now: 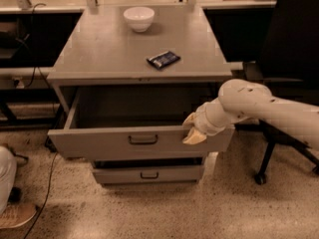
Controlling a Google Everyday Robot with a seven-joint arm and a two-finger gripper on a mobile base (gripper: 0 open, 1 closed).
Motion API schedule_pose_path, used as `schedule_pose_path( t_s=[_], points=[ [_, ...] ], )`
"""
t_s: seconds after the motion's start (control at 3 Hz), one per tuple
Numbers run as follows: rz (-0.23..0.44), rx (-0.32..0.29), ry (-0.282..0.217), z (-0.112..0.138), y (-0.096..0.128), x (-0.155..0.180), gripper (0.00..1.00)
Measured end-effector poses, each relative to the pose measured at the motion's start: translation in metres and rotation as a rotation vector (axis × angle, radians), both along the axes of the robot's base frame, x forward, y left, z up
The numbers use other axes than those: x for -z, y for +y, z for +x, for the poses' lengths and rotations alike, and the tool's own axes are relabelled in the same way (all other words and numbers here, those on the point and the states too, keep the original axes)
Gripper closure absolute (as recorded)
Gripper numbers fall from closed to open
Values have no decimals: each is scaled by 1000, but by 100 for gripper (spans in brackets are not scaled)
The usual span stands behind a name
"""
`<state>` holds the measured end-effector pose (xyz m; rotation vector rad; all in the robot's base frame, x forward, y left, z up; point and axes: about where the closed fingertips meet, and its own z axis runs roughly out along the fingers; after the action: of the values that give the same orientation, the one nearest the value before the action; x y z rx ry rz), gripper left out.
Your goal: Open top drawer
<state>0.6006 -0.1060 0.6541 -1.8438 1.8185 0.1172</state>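
The top drawer (99, 141) is a wide grey metal drawer with a small dark loop handle (143, 139) at its centre. It stands pulled well out of the grey cabinet, and its inside looks dark and bare. My gripper (192, 129) is at the drawer front's right part, at its upper edge, right of the handle. The white arm reaches in from the right. A shorter grey drawer (148, 174) below it stands pulled out a little.
A white bowl (139, 18) and a small dark packet (163, 59) lie on the cabinet top (99, 49). A black office chair (286, 59) stands right of the cabinet, behind my arm. A cable and a person's shod foot are on the floor at left.
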Motion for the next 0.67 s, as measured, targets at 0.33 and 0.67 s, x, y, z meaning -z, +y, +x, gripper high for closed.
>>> schedule_pose_path(
  t_s=[0.33, 0.67],
  points=[
    [0, 0, 0, 0, 0, 0, 100],
    [-30, 34, 44, -34, 2, -4, 100]
  ],
)
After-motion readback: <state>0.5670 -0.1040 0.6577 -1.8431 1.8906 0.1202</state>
